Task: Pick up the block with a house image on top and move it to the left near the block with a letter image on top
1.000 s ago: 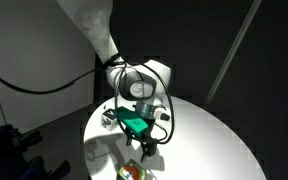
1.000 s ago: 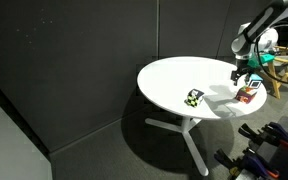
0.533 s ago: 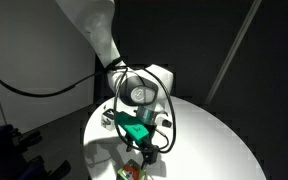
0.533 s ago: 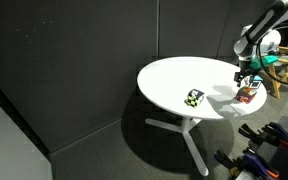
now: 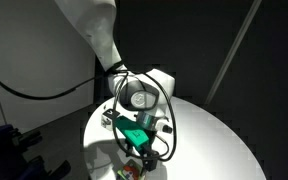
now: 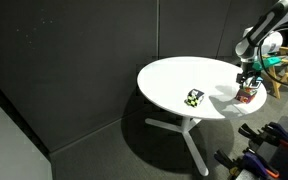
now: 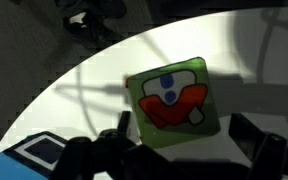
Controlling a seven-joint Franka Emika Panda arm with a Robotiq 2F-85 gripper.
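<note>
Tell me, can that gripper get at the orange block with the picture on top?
Probably yes. The gripper hangs right above the block, its jaws open on either side of it in the wrist view, and nothing lies between.

The arm [image 5: 92, 30] is glossy white, ending in a rounded wrist housing [image 5: 142, 92] with a grey disc. Beneath sits a bright green bracket [image 5: 134, 128], looped by thin black cables [image 5: 170, 120]. The hand [image 5: 142, 158] is black, its fingers [image 7: 267, 150] dark and blocky.
</note>
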